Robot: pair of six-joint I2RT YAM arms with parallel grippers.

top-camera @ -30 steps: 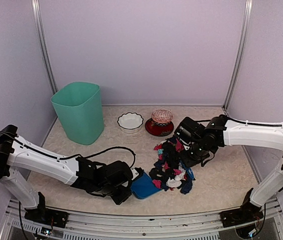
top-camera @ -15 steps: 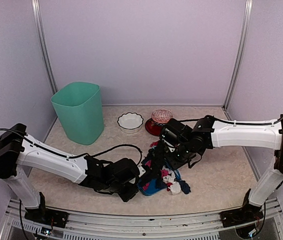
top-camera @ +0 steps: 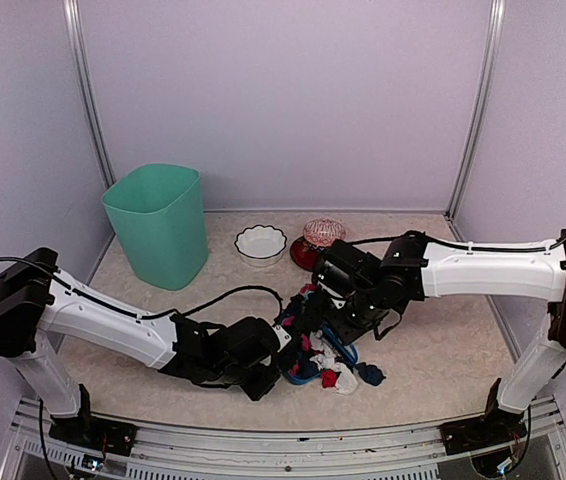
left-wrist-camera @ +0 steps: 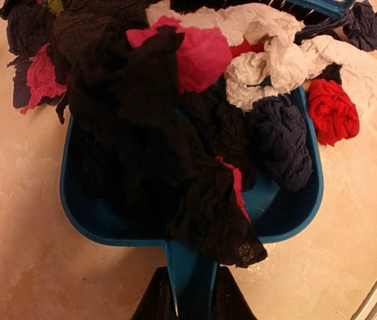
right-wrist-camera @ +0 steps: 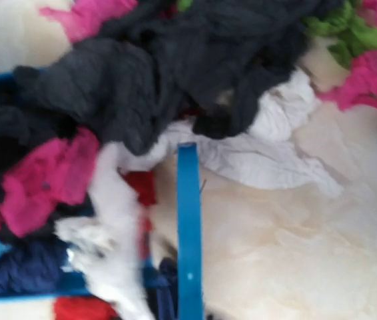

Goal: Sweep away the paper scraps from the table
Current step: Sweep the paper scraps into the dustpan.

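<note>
Scraps (left-wrist-camera: 162, 147): mostly black, with pink, white, red and dark blue wads; most are heaped inside the dustpan (left-wrist-camera: 288, 213) and piled above its walls
Spill: a red wad and a white one are seen on the table (top-camera: 443, 350), touching the dustpan's outer wall on the right of the left wrist view; more black and pink pieces are strewn just beyond its open mouth
Dustpan: blue, laid flat on the table, with its mouth turned away from the left arm and its handle pointed back at it
Left gripper (left-wrist-camera: 190, 297): the dustpan's handle is pinched between the jaws, one finger pressed to each side
Brush (right-wrist-camera: 188, 227): blue, seen as a narrow bar at the dustpan's mouth, set among white and black scraps
Right gripper (top-camera: 341, 322): held low over the far side of the dustpan; its fingers are not shown in its own view, but the jaws are closed and the brush is gripped, its bar running out from the bottom centre of that view
Bin (top-camera: 158, 225): green, upright, well apart from the dustpan, far off to its left
Bowl (top-camera: 261, 244): white, set behind the dustpan
Dish (top-camera: 321, 233): red with a pink patterned top, behind the dustpan, just beside the bowl, partly hidden by the right arm
</note>
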